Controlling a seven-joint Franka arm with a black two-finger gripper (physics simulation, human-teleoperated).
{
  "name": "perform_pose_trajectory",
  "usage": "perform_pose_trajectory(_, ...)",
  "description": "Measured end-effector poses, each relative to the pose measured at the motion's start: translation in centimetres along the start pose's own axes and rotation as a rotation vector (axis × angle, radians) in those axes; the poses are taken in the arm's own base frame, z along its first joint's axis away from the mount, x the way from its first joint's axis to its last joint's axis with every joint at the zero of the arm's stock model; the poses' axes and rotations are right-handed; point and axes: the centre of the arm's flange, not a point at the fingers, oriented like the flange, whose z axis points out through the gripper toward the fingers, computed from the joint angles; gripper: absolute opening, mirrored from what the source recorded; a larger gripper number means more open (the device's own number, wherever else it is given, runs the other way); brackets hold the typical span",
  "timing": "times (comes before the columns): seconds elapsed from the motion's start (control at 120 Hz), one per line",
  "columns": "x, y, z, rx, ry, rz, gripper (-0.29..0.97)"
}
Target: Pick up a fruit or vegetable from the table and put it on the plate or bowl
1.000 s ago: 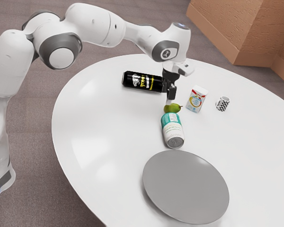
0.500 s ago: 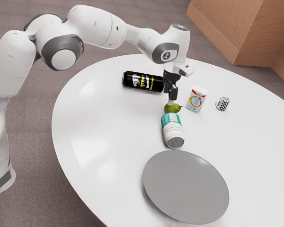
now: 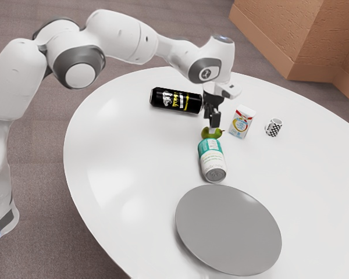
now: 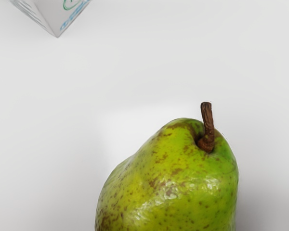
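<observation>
One pear [image 3: 212, 133] lies on its side mid-table, long axis left-right, just beyond the teal can [image 3: 212, 159]. The gripper [image 3: 212, 124] is right above it, grip impossible to tell. Also one black can [image 3: 174, 101], carton [image 3: 242, 121], cup [image 3: 273, 127] and near plate [image 3: 228, 237].

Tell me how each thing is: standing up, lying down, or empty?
pear, on the table
gripper, low over the pear
teal can, lying on its side
black can, lying on its side
carton, upright
checkered cup, upright
plate, empty
</observation>
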Motion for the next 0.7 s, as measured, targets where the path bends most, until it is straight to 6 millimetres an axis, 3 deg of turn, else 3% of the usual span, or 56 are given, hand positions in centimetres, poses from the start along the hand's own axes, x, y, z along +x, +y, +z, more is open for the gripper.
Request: perform_pose_trajectory(0.7, 0.4, 0.5, 2.7, -0.026, 0.003, -0.012, 0.66)
